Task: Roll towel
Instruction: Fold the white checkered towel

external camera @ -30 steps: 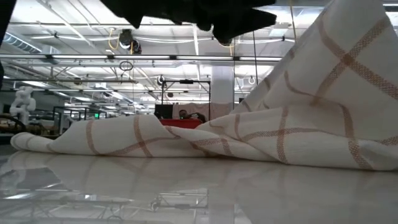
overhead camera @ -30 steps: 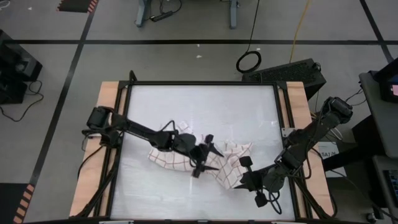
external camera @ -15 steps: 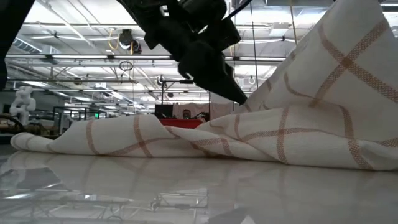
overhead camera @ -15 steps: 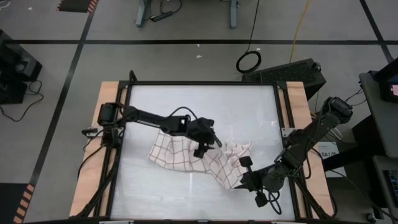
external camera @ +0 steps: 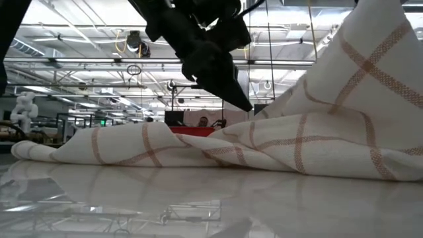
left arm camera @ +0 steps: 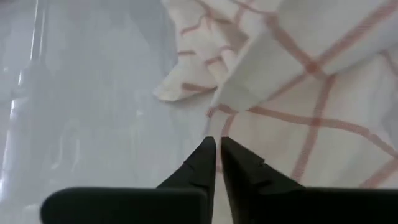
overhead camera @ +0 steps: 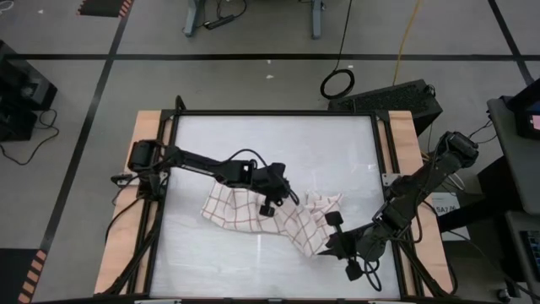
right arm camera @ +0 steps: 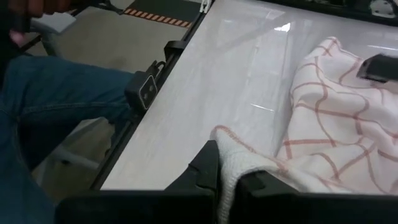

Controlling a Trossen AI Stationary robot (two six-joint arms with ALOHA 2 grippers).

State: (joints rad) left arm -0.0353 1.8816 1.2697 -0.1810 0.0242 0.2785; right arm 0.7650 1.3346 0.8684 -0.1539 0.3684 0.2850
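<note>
Thin white woven towel [overhead camera: 268, 218] with a red-brown grid lies crumpled at lower centre of the glossy white table [overhead camera: 337, 152]. The left gripper [overhead camera: 268, 208] hovers over it, jaws nearly pressed together, holding nothing. The right gripper [right arm camera: 227, 176] pinches a towel corner; no writing is readable

The left gripper [overhead camera: 272, 205] has swung over the towel [overhead camera: 245, 211] and closed its fingers
</note>
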